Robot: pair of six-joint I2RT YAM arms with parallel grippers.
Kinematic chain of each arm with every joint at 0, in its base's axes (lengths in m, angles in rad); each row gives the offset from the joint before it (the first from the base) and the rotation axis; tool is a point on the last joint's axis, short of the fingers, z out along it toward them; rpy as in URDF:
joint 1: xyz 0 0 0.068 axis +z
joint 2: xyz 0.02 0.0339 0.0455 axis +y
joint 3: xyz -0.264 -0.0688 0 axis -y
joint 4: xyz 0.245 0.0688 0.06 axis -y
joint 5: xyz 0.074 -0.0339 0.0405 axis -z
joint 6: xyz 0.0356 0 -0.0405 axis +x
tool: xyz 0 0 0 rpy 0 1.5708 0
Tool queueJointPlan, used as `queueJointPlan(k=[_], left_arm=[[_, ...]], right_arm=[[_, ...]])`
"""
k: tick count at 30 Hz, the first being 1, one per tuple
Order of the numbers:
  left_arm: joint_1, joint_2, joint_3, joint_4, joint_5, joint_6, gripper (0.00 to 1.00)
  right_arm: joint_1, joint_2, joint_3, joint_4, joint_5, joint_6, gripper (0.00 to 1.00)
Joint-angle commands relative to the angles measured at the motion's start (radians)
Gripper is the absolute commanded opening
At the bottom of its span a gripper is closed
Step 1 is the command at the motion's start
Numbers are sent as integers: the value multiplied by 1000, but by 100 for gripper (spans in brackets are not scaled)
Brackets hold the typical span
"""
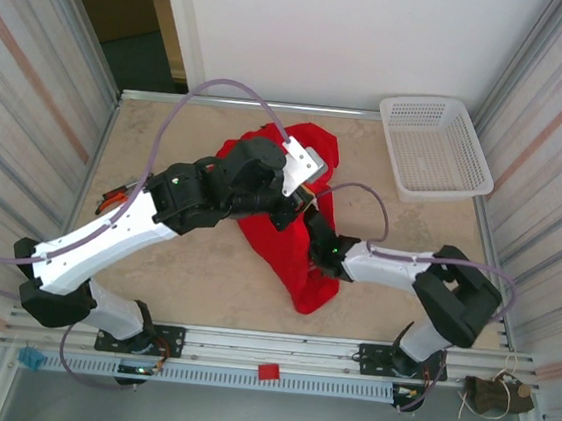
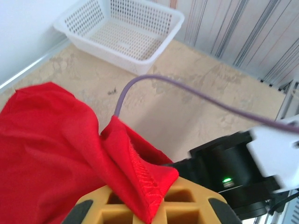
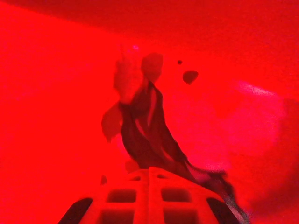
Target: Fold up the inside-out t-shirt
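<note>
Red t-shirt (image 1: 293, 264) sits bunched up mid-table, white basket (image 1: 428, 103) far right. The left gripper (image 2: 149, 205) pinches its stitched hem, and the right gripper (image 3: 149, 183) is closed, empty, inside the shirt.

The left arm (image 1: 129, 220) stretches from its near-left base toward mid-table, wrist bent down, with the left gripper (image 1: 291, 212) pinched shut on the t-shirt (image 2: 46, 140) hem. The right arm (image 1: 453, 294) folds at the elbow and reaches left, low. The right gripper (image 1: 316, 239) is closed, just beside the left one.
</note>
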Motion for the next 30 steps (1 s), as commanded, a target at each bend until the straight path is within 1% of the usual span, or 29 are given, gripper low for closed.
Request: queueJointPlan(k=[1,3,6,12,13,15,17,20,25,30], left_arm=[[1,1,72,18,35,19,0],[2,13,89,21,39,20,0],[2,33,119,24,53,17,0],[1,60,179,26,97,17,0],[2,60,185,28,105,15,0],[2,58,193,30,115,12,0],[2,53,198,33,121,11,0],[2,46,201,40,118,11,0],[7,57,221,71,141,10,0],[12,108,333,65,167,17,0]], right_arm=[[-18,98,71,24,35,101,0],[-28,169,106,62,36,169,0],[-45,262,162,117,23,209,0],[-91,368,300,78,12,225,0],[-99,384,322,69,8,226,4],[-111,409,362,46,2,228,15],[-123,439,401,19,-1,235,31],[-140,473,445,-9,-18,242,47],[-158,518,529,-91,-29,232,60],[-165,564,639,-224,-10,221,68]])
